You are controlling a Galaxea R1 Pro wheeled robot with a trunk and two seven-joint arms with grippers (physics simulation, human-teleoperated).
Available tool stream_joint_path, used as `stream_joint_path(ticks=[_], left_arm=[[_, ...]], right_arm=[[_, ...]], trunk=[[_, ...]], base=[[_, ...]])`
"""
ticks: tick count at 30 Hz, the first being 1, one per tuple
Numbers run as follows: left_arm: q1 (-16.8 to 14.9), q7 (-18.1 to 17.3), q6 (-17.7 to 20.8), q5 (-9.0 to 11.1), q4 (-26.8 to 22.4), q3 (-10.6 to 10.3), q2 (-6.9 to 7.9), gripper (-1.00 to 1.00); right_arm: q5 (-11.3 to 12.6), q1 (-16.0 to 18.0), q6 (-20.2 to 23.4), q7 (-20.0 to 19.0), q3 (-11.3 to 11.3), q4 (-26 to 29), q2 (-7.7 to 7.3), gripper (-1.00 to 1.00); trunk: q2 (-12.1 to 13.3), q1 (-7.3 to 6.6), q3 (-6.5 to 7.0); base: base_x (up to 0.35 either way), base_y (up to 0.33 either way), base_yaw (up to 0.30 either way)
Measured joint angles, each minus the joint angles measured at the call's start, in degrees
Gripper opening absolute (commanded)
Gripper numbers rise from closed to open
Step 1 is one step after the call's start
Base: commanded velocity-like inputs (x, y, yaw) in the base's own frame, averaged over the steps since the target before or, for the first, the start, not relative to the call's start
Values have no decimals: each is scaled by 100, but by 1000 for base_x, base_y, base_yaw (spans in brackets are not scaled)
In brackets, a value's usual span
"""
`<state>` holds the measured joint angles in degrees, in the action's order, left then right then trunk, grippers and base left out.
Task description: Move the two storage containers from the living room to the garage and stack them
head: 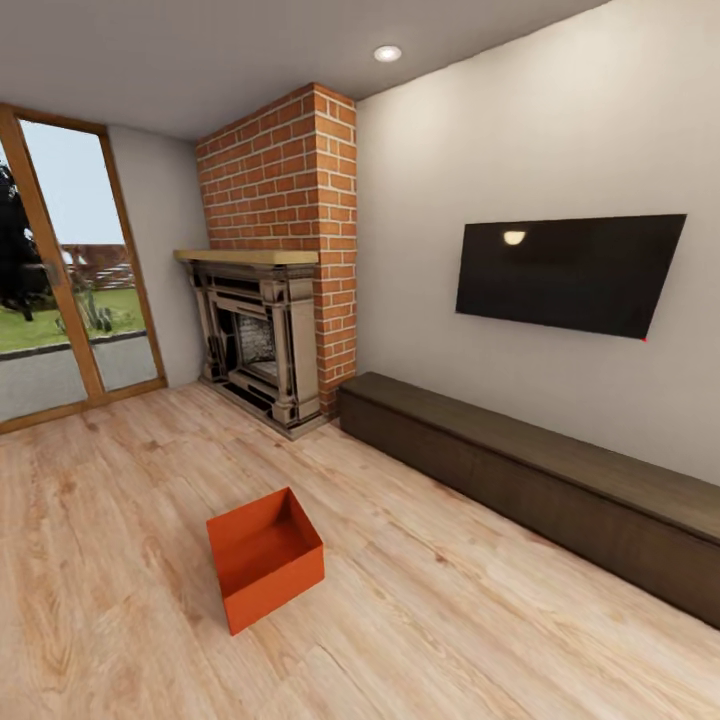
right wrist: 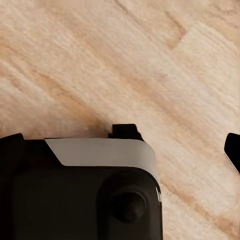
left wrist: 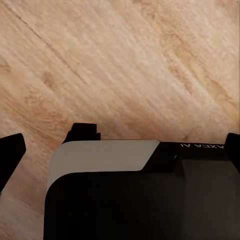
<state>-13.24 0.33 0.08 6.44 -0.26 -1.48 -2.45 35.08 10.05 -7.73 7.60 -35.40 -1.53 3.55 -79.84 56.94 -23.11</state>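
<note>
One orange-red storage container [head: 265, 558] sits upright on the light wood plank flooring [head: 450, 620] of the living room, out in the open and turned at an angle to the boards; its inside, as far as it shows, holds nothing. The boards around it are bare, so nothing stands between it and the camera. Well behind it rises the red brick fireplace [head: 290, 250] with its pale mantel and dark firebox, and just beside the brick begins the long low dark-brown cabinet [head: 540, 480], running along the pale wall under the black wall TV [head: 570, 270]. On the far side of the fireplace are wood-framed glass doors [head: 60, 290] (grass and a fence show through them). A round ceiling light [head: 388, 53] glows above. Both wrist views look down on the same plank floor past dark and grey robot housing; how far either end effector is open cannot be told from these.
</note>
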Motion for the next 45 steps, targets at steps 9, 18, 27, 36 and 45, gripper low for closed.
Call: stream_joint_path(ticks=[9,18,27,36,45], left_arm=[[0,0,0,0,0,0,0,100],[1,0,0,0,-1,0,1,100],[1,0,0,0,-2,0,1,100],[1,0,0,0,-2,0,1,100],[1,3,0,0,-2,0,1,100]], right_arm=[[0,0,0,0,0,1,0,100],[0,1,1,2,0,2,0,100],[-7,1,2,0,-1,2,0,100],[-3,1,-1,0,-1,2,0,100],[-5,1,-1,3,-1,2,0,100]], trunk=[[0,0,0],[0,0,0],[0,0,0],[0,0,0],[0,0,0]], base=[[321,0,1],[321,0,83],[321,0,264],[321,0,269],[321,0,269]])
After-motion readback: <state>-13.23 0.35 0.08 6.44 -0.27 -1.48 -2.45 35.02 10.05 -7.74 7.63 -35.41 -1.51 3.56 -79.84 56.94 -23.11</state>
